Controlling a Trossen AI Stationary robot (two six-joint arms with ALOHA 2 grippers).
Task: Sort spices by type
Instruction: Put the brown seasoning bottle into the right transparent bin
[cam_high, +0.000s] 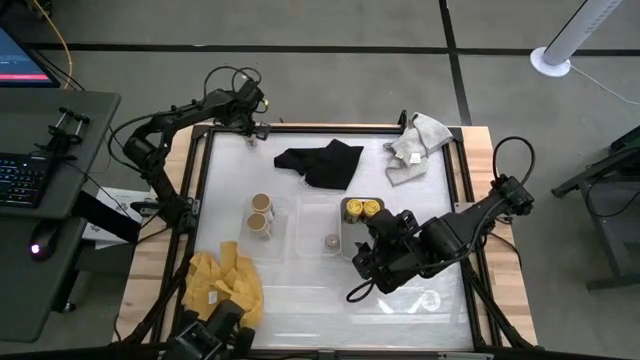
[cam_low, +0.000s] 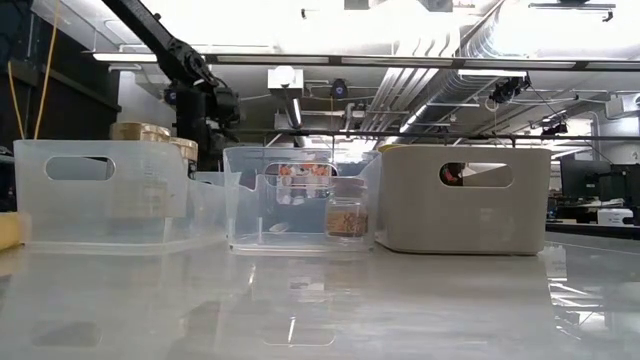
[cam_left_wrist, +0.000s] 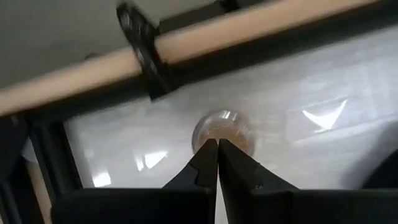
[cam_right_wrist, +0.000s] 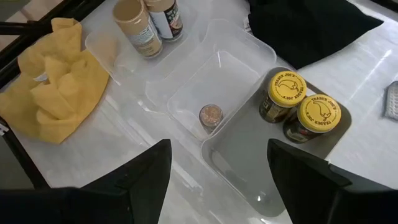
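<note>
Two tan-topped jars (cam_high: 262, 215) (cam_right_wrist: 138, 25) stand in the left clear tray (cam_high: 280, 232). One tiny brownish jar (cam_high: 331, 241) (cam_right_wrist: 211, 115) (cam_low: 347, 220) stands in the middle clear tray (cam_right_wrist: 186, 93). Two yellow-topped jars (cam_high: 362, 208) (cam_right_wrist: 301, 102) stand in the grey tray (cam_right_wrist: 239, 158). A second tiny brownish jar (cam_left_wrist: 230, 127) stands on the table at its far left corner. My left gripper (cam_high: 250, 132) (cam_left_wrist: 217, 144) is there, shut, its tips just in front of this jar. My right gripper (cam_high: 372, 262) (cam_right_wrist: 219, 149) hovers open above the near side of the grey tray. My left gripper has its shut fingertips (cam_left_wrist: 210, 152) at the near rim of the tiny brownish jar (cam_left_wrist: 214, 124) in the far left corner. I cannot tell whether they touch it.
A black cloth (cam_high: 320, 162) lies at the far middle, a grey cloth (cam_high: 415, 145) at the far right corner, a yellow cloth (cam_high: 225, 285) (cam_right_wrist: 53, 81) at the near left. The table's raised frame rail (cam_left_wrist: 186, 43) runs close behind the corner jar.
</note>
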